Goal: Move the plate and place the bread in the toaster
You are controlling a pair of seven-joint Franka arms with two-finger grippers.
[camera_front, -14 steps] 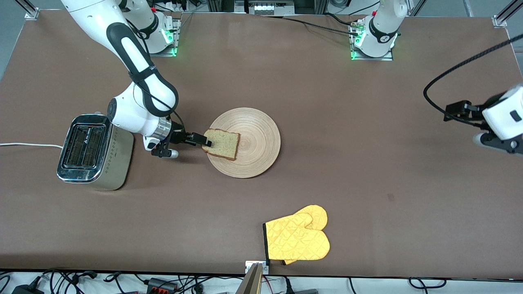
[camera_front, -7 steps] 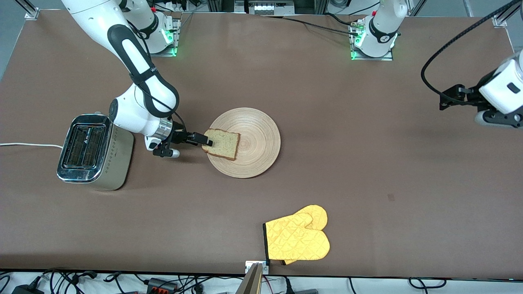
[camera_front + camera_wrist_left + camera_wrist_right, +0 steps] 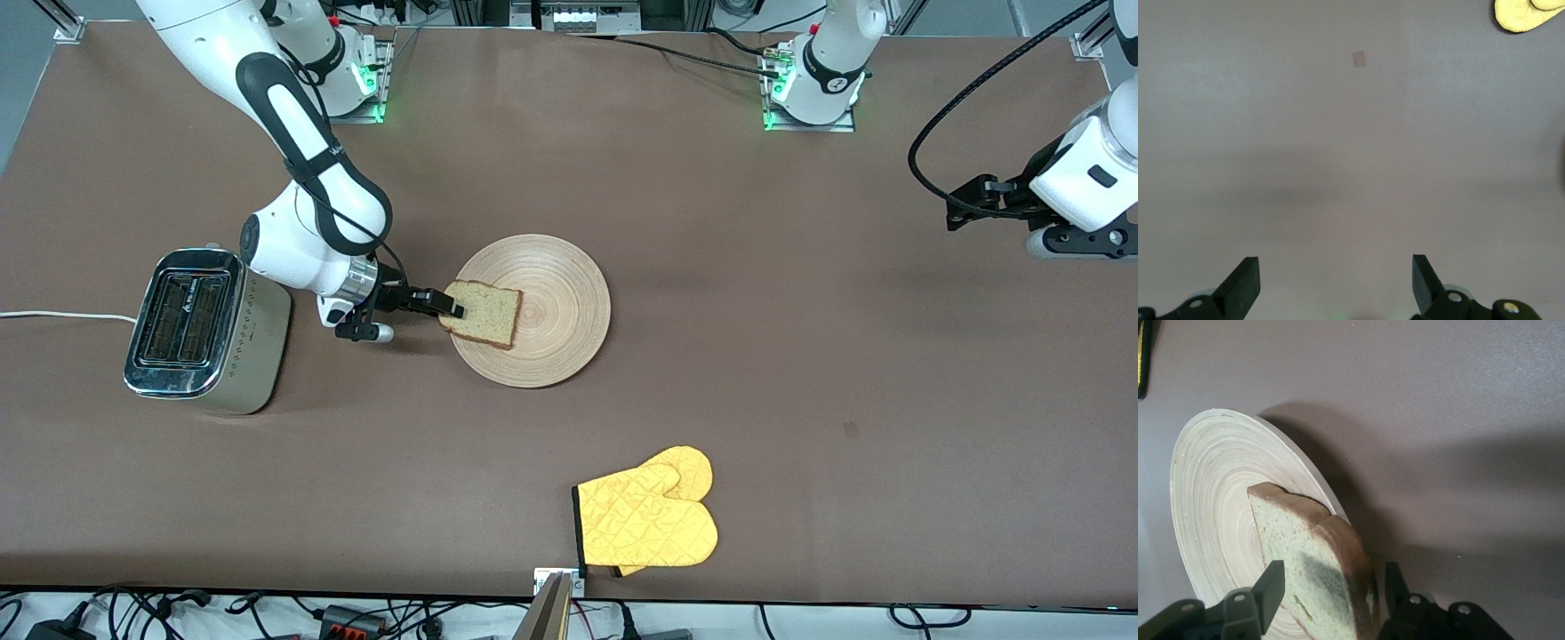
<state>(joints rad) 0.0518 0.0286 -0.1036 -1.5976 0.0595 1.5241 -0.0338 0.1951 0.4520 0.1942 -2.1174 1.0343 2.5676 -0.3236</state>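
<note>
The bread [image 3: 484,313] lies on the round wooden plate [image 3: 560,293], at the plate's edge toward the toaster [image 3: 200,329]. My right gripper [image 3: 447,308] reaches in low from the toaster's side. Its fingers are open and straddle the bread's crust edge, one on each face. In the right wrist view the bread [image 3: 1311,560] sits between the fingers of the right gripper [image 3: 1333,587], tilted over the plate [image 3: 1211,493]. My left gripper [image 3: 956,203] is open and empty, up over bare table [image 3: 1338,133] at the left arm's end.
A yellow oven mitt [image 3: 647,520] lies near the table's front edge, nearer the camera than the plate; it also shows in the left wrist view [image 3: 1528,13]. The toaster's white cord [image 3: 62,315] runs off the right arm's end of the table.
The left arm has shifted a little toward the back of the table. The right gripper has stayed at the bread's edge, shifting only slightly. The bread and the plate have not moved.
</note>
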